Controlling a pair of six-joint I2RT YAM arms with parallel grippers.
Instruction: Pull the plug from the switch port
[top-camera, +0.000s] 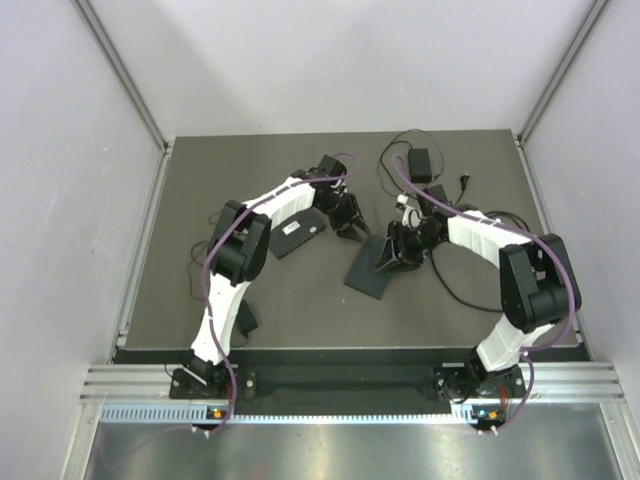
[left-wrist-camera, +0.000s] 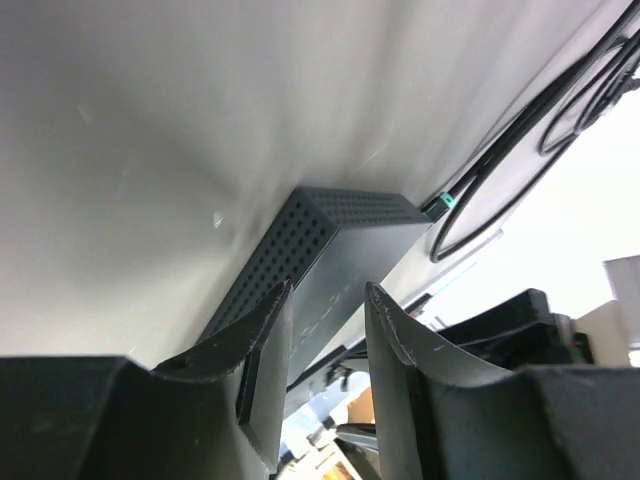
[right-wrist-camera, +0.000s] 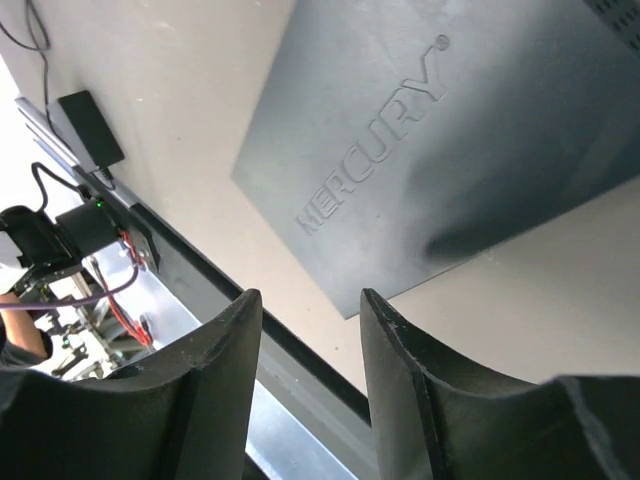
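Bare mat (top-camera: 310, 322) lies open to you on the switch's (top-camera: 372, 268) near side. Looped cables (top-camera: 452, 293) crowd its right. A second black box (top-camera: 297, 232) sits near its left.

table (top-camera: 320, 315) dark grey | switch (top-camera: 368, 272) centre | power adapter (top-camera: 419, 161) far side | black cables (top-camera: 462, 297) right | labelled black box (top-camera: 297, 235) left

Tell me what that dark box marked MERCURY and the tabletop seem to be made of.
Box: probably moulded plastic, possibly painted metal; matte dark grey, raised lettering, perforated side. Tabletop: a dark matte sheet, perhaps rubber or laminate; no shine shows.
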